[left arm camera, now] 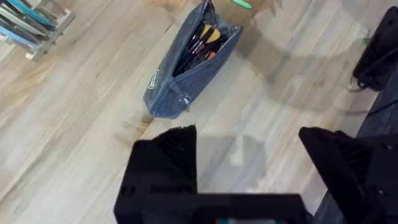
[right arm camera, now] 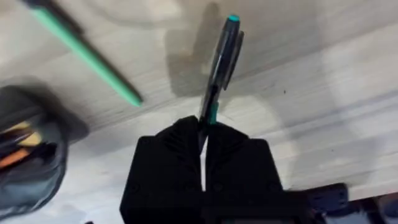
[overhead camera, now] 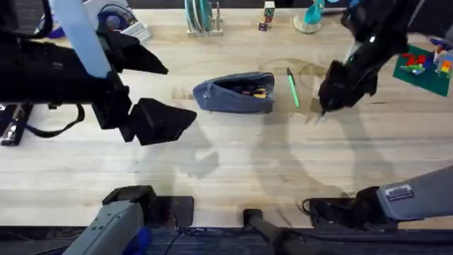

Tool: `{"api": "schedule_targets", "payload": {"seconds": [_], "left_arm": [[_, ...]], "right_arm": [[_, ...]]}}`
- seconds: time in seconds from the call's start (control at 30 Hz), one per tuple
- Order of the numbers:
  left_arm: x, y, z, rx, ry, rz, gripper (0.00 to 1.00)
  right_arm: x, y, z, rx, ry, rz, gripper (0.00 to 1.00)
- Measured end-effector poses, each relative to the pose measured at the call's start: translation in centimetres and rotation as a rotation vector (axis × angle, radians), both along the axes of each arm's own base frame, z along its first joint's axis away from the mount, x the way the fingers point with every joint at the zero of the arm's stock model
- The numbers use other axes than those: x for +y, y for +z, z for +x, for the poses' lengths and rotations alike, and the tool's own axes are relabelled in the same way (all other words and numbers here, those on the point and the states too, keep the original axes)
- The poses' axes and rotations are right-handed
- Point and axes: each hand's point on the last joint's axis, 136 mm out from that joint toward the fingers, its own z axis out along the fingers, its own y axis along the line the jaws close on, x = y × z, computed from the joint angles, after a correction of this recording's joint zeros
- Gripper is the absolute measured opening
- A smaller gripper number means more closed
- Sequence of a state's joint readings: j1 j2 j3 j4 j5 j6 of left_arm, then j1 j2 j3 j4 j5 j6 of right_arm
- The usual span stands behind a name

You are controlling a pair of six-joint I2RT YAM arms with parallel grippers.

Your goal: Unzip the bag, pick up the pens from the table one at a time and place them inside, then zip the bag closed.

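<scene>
Right gripper (right arm camera: pixel 203 134) pinches the dark pen (right arm camera: pixel 221 62); left gripper (left arm camera: pixel 249 155) stands spread and empty.

Overhead: bag (overhead camera: pixel 237 93) lies unzipped on the table (overhead camera: pixel 233 156), green pen (overhead camera: pixel 292 90) just beside it. Left wrist: bag mouth gapes, contents visible. Right wrist: pen is held near one end, so carry it slowly and lower it tip-first into the opening.

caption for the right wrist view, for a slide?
Right gripper shut on a dark pen above the table, green pen and open bag nearby.
</scene>
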State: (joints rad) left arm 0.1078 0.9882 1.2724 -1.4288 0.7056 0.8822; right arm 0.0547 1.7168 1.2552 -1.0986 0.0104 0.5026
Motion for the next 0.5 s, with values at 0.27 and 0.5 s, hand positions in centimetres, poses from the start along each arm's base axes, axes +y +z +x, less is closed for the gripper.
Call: {"api": "schedule_targets", "payload": {"seconds": [0.27, 0.5], "left_arm": [[0.0, 0.0, 0.0, 0.0, 0.0, 0.0, 0.995], [0.0, 0.0, 0.0, 0.0, 0.0, 0.0, 0.995]], "right_arm": [[0.1, 4.7, 2.4, -0.076, 0.115, 0.008, 0.033], [2.1, 8.6, 3.5, -0.197, 0.333, 0.007, 0.035]]}}
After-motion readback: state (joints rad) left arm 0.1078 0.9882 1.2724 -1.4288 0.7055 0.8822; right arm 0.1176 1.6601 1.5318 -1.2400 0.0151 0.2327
